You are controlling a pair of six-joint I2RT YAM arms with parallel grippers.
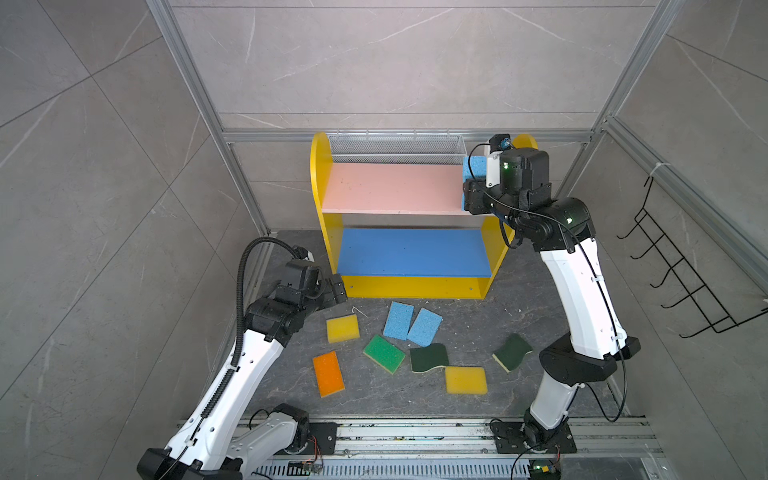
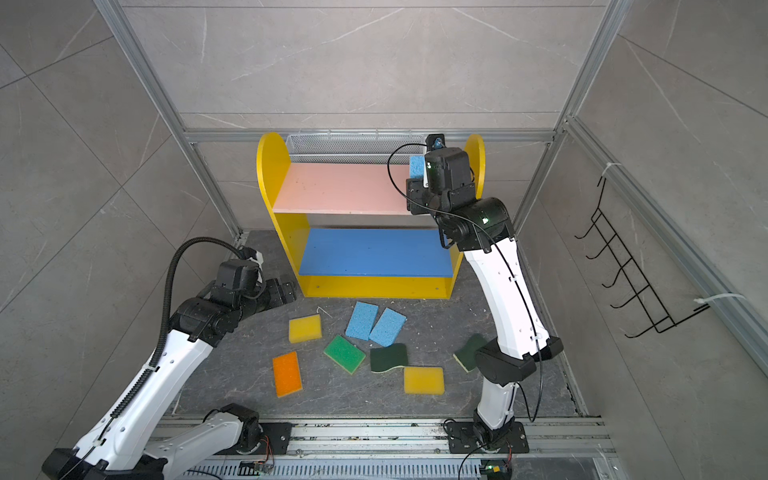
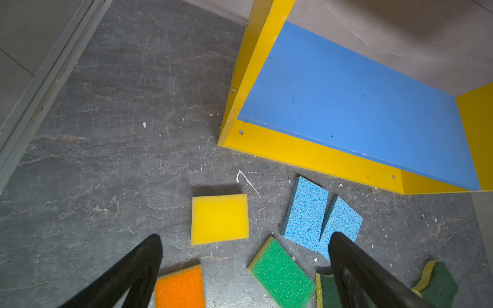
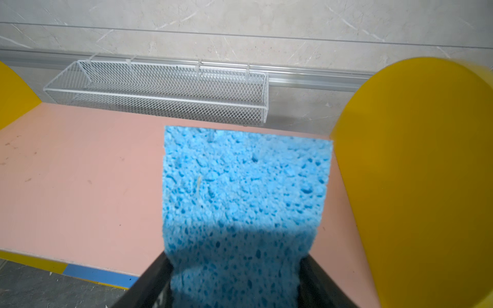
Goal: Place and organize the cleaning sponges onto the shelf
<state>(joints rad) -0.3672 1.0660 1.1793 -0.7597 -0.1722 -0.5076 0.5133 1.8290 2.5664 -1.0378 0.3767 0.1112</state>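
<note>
- The right tool point(image 4: 234, 269) grips a light blue sponge point(image 4: 245, 181) by one short end, over the pink top board point(image 4: 80, 173) of the shelf point(image 1: 330, 241), just beside its right side panel point(image 4: 413, 173).
- The foam looks light, soft and porous. It likely squashes under a pinch, so a hold across the narrow width suits it.
- Its long axis points toward the shelf's back, broad face up.
- The left tool point(image 3: 246, 238) stands wide open and empty above a yellow sponge point(image 3: 220, 218) in front of the shelf.

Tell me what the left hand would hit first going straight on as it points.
Probably the yellow sponge, centred ahead between the left hand's open fingers; depth is unclear.
</note>
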